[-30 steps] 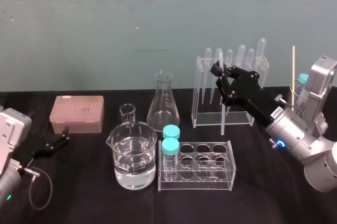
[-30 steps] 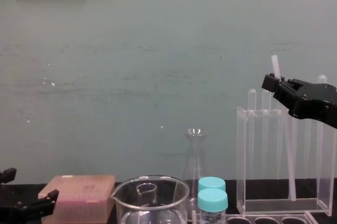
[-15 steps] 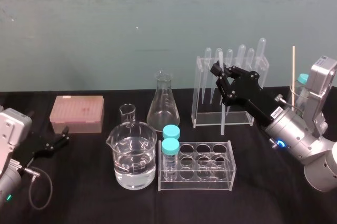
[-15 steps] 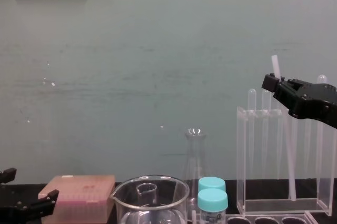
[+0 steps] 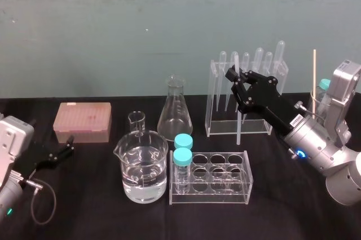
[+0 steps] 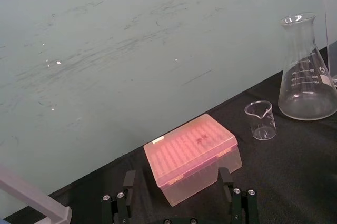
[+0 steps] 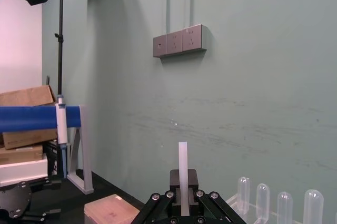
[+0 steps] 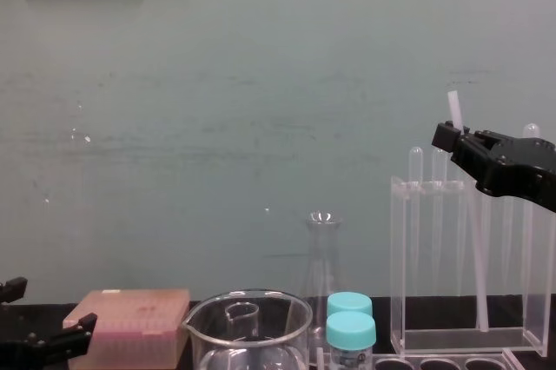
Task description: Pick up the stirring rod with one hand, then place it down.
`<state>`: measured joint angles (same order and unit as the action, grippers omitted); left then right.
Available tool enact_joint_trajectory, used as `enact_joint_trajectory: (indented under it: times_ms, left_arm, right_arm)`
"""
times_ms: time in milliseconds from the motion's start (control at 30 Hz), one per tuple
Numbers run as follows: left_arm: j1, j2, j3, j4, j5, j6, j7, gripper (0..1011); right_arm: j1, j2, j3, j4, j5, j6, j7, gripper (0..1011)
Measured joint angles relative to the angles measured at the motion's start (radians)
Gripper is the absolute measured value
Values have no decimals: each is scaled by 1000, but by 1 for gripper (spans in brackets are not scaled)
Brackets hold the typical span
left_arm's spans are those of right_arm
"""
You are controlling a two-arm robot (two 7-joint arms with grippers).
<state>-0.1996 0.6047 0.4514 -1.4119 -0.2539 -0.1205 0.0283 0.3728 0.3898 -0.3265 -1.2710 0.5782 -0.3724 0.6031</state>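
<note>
The stirring rod (image 5: 238, 127) is a thin translucent-white stick held nearly upright just in front of the clear pipette rack (image 5: 217, 99). My right gripper (image 5: 234, 76) is shut on the stirring rod's upper part, and a short length sticks out above the jaws. The chest view shows the stirring rod (image 8: 476, 257) hanging below the right gripper (image 8: 449, 137) down to near the rack's base. From the right wrist, the stirring rod (image 7: 182, 171) stands up between the shut jaws of the right gripper (image 7: 183, 208). My left gripper (image 5: 56, 154) rests open at the table's left, near the pink box (image 6: 192, 153).
A beaker of water (image 5: 144, 169), a small beaker (image 5: 136, 120) and a conical flask (image 5: 175, 110) stand mid-table. A clear tube rack (image 5: 225, 186) with two blue-capped vials (image 5: 182, 158) sits in front. The pink tip box (image 5: 82, 121) is left. A thin wooden stick (image 5: 314, 76) rises at the right.
</note>
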Motion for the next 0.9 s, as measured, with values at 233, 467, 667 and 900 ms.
enact_joint_trajectory:
  times_ms: [233,467,667,900]
  left_arm:
    - [0,0,0,0,0,0,0,1000]
    - [0,0,0,0,0,0,0,1000]
    - [0,0,0,0,0,0,0,1000]
    - [0,0,0,0,0,0,0,1000]
  right_arm:
    - [0,0,0,0,0,0,0,69]
    - [0,0,0,0,0,0,0,69]
    - [0,0,0,0,0,0,0,70]
    - [-4,-1,11,-11,3,11,21,69]
